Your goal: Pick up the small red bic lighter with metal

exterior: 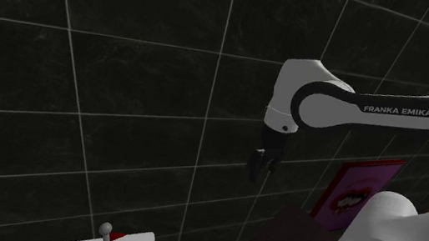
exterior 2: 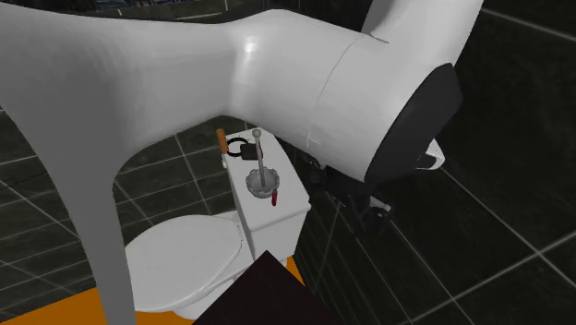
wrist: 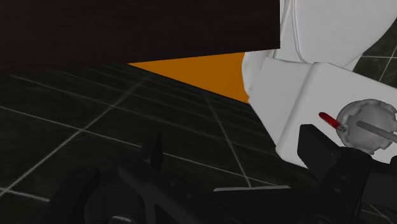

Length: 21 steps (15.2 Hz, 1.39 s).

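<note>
Your open black two-finger gripper (exterior: 264, 163) holds nothing. You are reaching. In the second exterior view, go toward nine o'clock to the small red lighter (exterior 2: 274, 197) on the white toilet tank (exterior 2: 275, 224).

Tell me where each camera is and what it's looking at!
Shoulder view: beside and behind the white arm, facing a dark tiled wall; the arm and tool show.
Second exterior view: close behind the arm, looking down at the toilet tank; a big arm link shows.
Wrist view: on the hand, looking past the open tool towards the tank.
Shared: the second exterior and wrist views both show the red lighter on the tank.
</note>
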Each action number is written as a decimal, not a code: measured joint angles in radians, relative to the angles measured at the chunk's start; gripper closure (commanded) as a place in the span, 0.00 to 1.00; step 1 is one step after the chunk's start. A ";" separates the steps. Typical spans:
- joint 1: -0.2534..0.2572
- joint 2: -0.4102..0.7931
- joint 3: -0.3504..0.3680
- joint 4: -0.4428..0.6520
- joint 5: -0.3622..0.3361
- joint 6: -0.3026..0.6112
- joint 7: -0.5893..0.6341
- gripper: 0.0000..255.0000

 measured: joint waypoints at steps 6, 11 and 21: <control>0.031 0.151 0.123 -0.035 0.075 0.214 0.120 0.00; 0.041 0.321 0.233 -0.018 0.103 0.394 0.236 0.00; 0.005 0.780 0.395 0.125 -0.131 0.725 0.601 0.00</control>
